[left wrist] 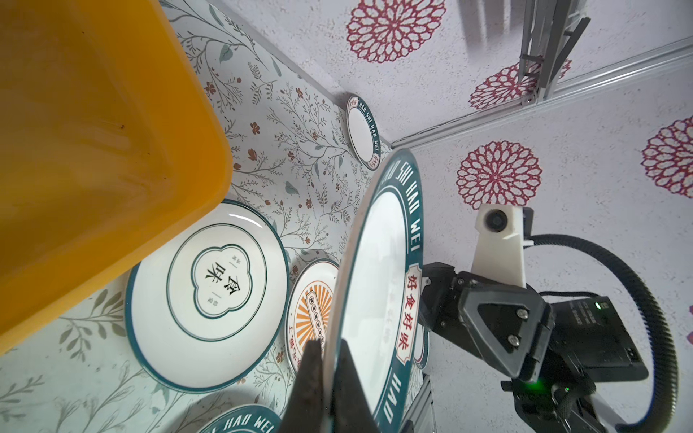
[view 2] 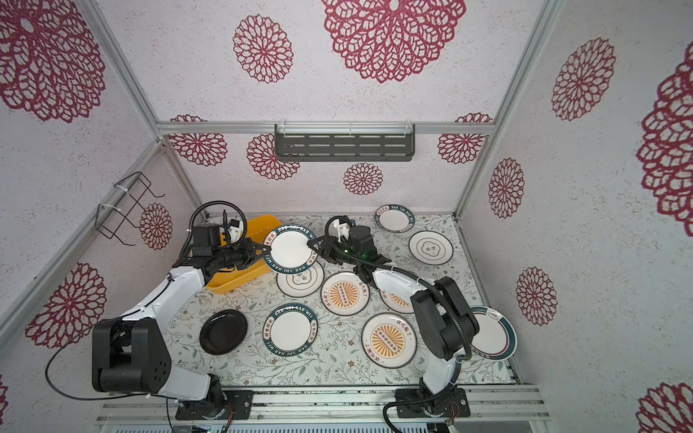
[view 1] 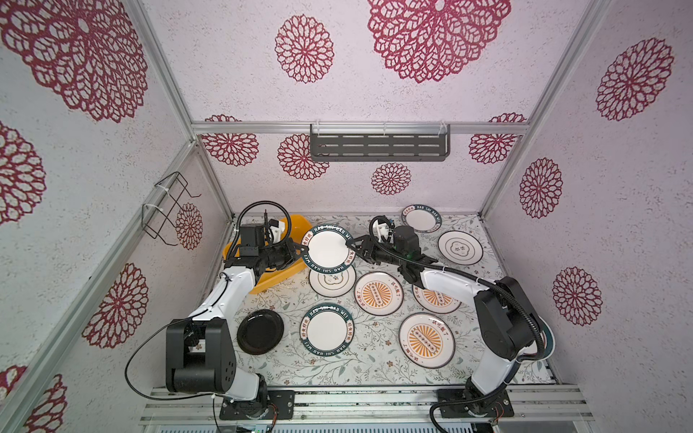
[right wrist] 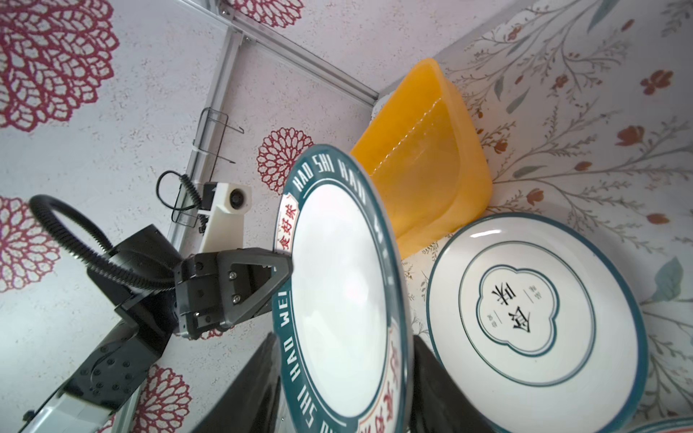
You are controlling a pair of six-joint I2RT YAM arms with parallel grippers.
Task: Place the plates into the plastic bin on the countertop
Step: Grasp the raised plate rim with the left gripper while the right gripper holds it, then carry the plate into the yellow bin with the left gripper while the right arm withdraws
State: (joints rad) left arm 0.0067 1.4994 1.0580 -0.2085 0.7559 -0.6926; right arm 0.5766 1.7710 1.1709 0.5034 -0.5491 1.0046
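Vine-print table [view 1: 337,371]; yellow bin [view 1: 275,279] at back left. I see the left jaws clenched on the rim of a teal-lettered plate [view 1: 328,248], held aloft just right of the bin. Right jaws spread loose around its opposite rim. Most other plates [view 1: 326,329] lie flat on the table.

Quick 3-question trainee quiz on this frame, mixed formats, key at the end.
1. True or false: the yellow-orange plastic bin already holds a plate.
2. Which gripper is shut on the raised teal-rimmed plate? A left, B right, C both.
3. How many orange sunburst plates lie on the countertop?

Key:
1. False. No plate shows in it.
2. A. The left gripper pinches the rim; the right gripper has its jaws open around the opposite rim.
3. Three, one partly under the right arm.
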